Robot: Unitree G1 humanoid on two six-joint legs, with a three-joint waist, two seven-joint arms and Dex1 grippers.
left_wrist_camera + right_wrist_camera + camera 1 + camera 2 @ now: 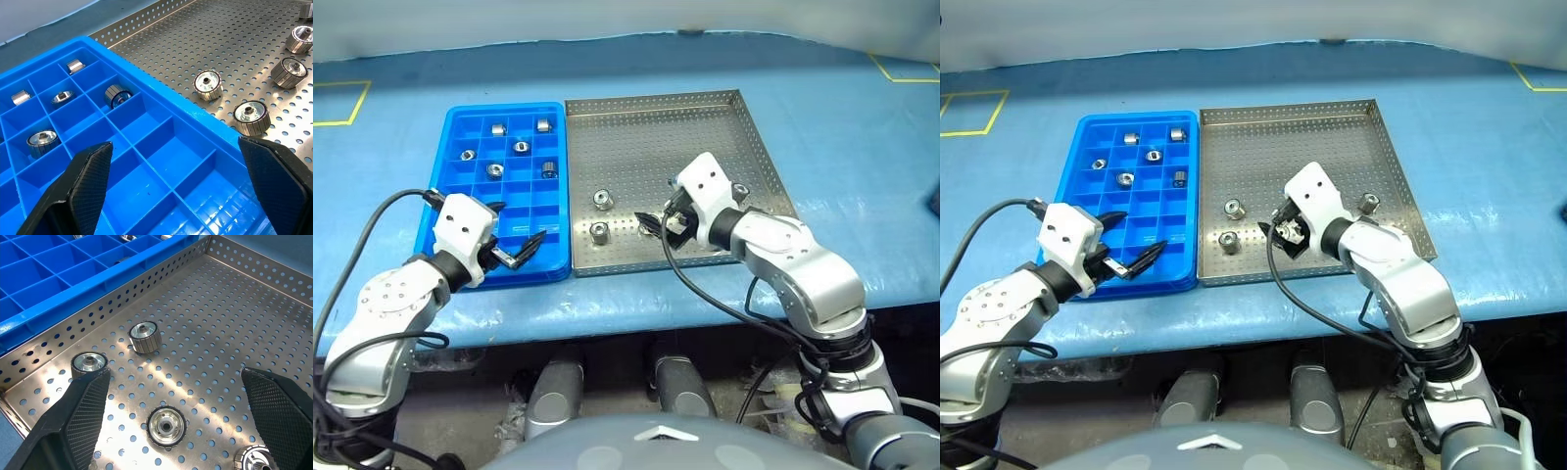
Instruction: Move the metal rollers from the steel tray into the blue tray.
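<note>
The steel tray [705, 117] lies right of the blue tray [455, 137], their sides touching. Several metal rollers stand on the steel tray's perforated floor, among them one [602, 199], another [598, 232] and one near the right rim [740, 191]. Several more rollers [521, 147] sit in the blue tray's far compartments. My left gripper [514, 227] hovers open over the blue tray's near compartments, holding nothing. My right gripper [661, 217] hangs open above the steel tray's near middle. A roller [167, 425] lies on the floor below and between its fingers [83, 416].
Both trays rest on a blue-covered table [862, 176] whose front edge runs just below them. Yellow tape marks sit at the far left [337, 103] and far right [901, 69]. Black cables loop from both wrists.
</note>
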